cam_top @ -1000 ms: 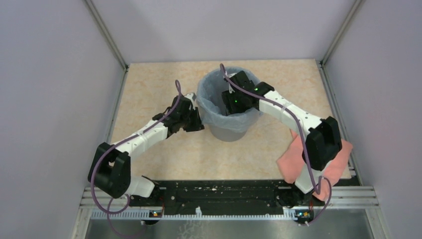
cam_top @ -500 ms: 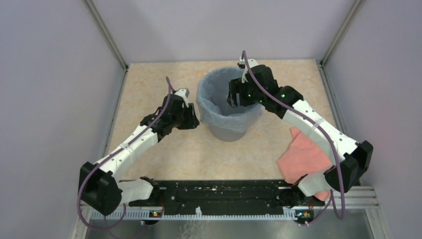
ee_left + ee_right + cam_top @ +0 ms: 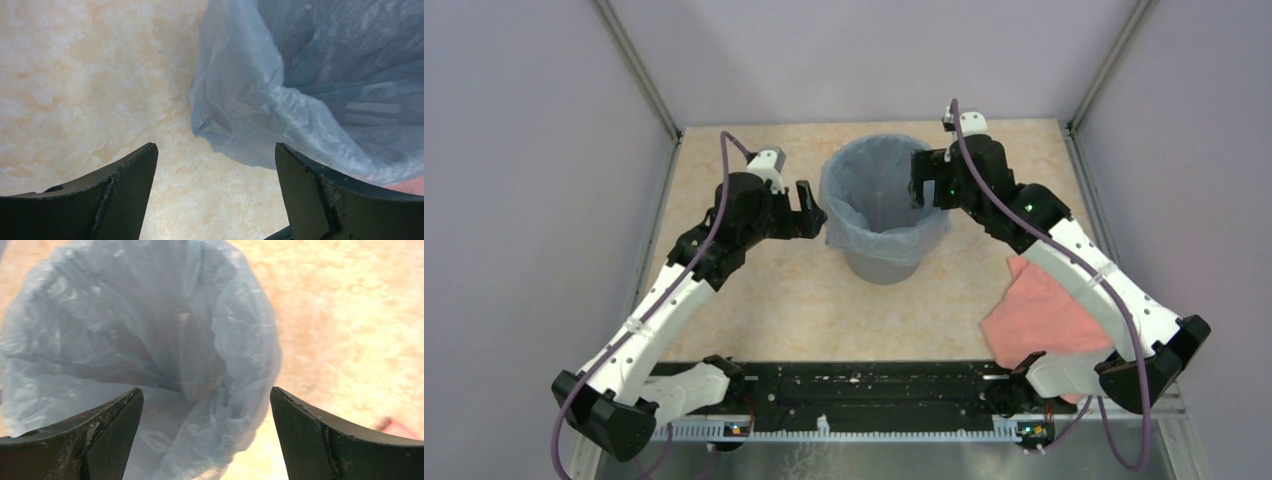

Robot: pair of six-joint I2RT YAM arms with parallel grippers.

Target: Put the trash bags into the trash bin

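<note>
Both arms have pulled back since a second ago: the left fingers (image 3: 812, 208) have drawn away from the bin's side, and the right fingers (image 3: 927, 185) have come up out of its mouth. Both sets now stand spread wide, holding nothing. The trash bag (image 3: 879, 222) lines the trash bin (image 3: 886, 268), its edge folded down over the rim (a loose flap hangs just ahead of the left fingers). The bin stands upright, mouth up, between the two sets of fingers and close to each. I judge the lining done; any tidying suits the left fingers, nearest that flap.
</note>
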